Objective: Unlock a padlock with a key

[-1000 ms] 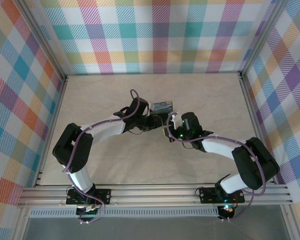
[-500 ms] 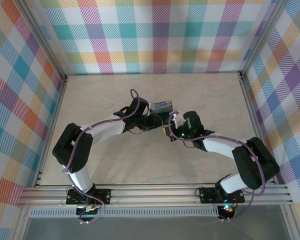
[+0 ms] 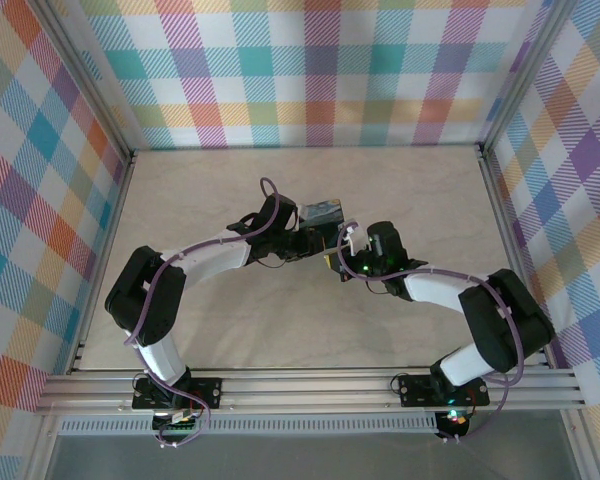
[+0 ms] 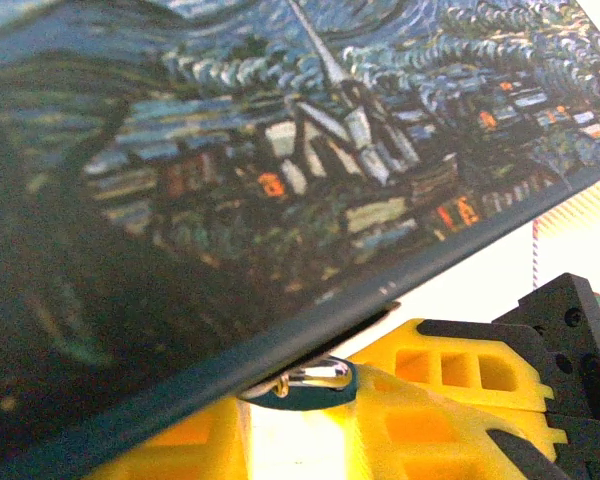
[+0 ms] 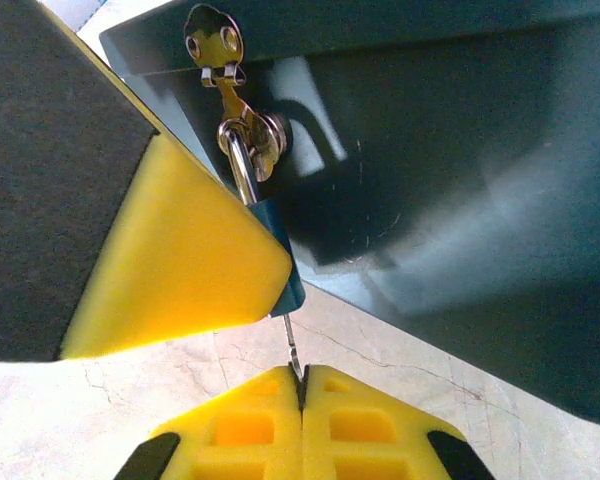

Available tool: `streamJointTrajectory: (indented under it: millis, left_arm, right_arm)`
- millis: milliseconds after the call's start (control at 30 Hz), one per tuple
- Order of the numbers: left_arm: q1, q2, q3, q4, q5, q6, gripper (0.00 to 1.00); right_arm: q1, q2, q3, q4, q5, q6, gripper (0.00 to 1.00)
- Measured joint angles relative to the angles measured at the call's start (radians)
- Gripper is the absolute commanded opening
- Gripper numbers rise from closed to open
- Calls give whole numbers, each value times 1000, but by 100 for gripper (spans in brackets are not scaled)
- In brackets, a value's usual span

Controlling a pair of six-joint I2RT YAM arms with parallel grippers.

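Near the middle of the marbled table (image 3: 400, 190), the two arms meet just at 6 o'clock of the dark-blue starry-night box (image 3: 322, 212), which sits tilted with its painted lid facing up.

The left gripper (image 3: 306, 240) reaches in from 9 o'clock. In the right wrist view one of its yellow fingers (image 5: 170, 260) lies over the padlock (image 5: 245, 175), so only a sliver of blue body and the silvery shackle stay visible. In the left wrist view the shackle (image 4: 305, 382) pokes up between that gripper's fingers, right under the box's edge – the gripper looks clenched on the padlock's body.

The shackle runs through the staple of the small metal hasp (image 5: 220, 55) on the box's front wall, at about 11 o'clock from the right gripper (image 5: 302, 385).

The right gripper comes in from 4 o'clock, its fingertips pressed together on the key (image 5: 291, 345). The thin blade points to about 10 o'clock – its tip is at the padlock's lower corner, and whether it has entered I cannot tell.
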Motion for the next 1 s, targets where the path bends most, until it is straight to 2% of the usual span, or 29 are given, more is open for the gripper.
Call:
streamJointTrajectory:
  millis: [533,1000]
  left_arm:
    - [0,0,0,0,-3,0,24]
    - [-2,2,6,6,0,0,24]
  right_arm:
    - [-13,27,-15,69,-19,22,0]
    - [-42,27,-17,90,-94,72,0]
